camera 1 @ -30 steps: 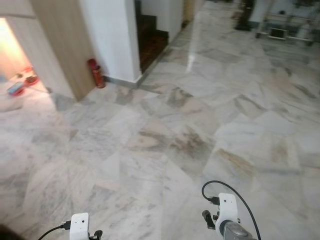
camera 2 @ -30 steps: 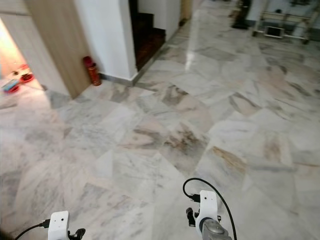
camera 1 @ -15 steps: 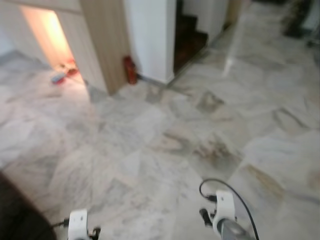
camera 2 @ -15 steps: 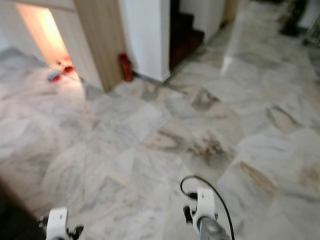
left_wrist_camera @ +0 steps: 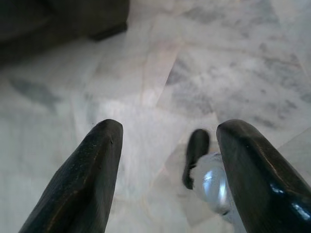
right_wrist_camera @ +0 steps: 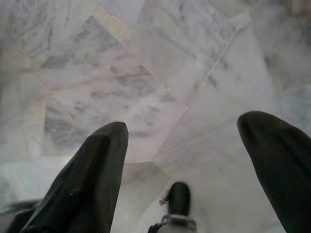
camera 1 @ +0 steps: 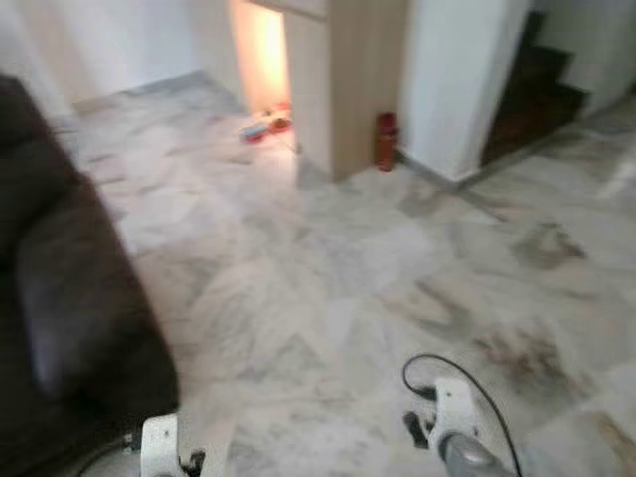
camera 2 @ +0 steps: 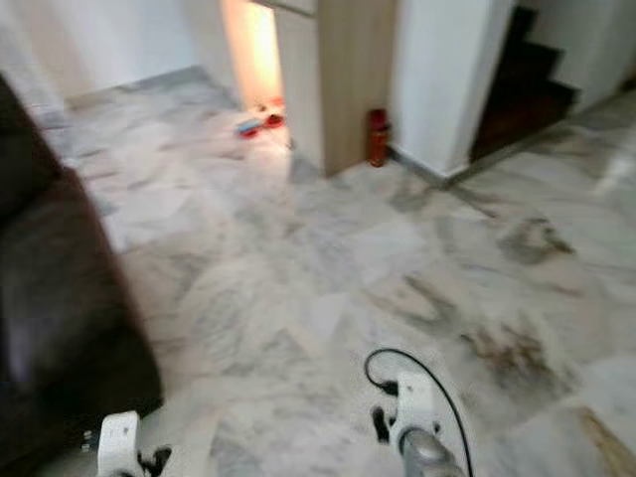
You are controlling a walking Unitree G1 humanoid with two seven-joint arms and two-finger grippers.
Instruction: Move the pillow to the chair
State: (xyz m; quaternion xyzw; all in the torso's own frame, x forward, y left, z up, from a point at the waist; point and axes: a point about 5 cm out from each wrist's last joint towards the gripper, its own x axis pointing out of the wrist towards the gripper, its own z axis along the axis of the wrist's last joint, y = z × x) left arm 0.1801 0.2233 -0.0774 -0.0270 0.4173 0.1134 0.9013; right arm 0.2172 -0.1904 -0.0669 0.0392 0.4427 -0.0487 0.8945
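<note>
Dark sofa (camera 1: pixel 70 298) on my left, marble floor (camera 1: pixel 358 288) ahead.
My left gripper (left_wrist_camera: pixel 167 174) and right gripper (right_wrist_camera: pixel 187 170) both hang wide apart, empty, over the tiles.

Marble floor (camera 1: pixel 328 298), pale grey-white slabs with darker veining and brown patches toward the robot's right. Resting on it: a dark brown sofa (camera 1: pixel 60 288) at the robot's left; a wood-panelled partition (camera 1: pixel 363 79) and a white wall (camera 1: pixel 457 79) at the far side; a red cylinder (camera 1: pixel 386 142) upright at the partition's foot, just beside the wall; small red and blue items (camera 1: pixel 263 127), too blurred to identify, in the lit opening beyond the partition.
</note>
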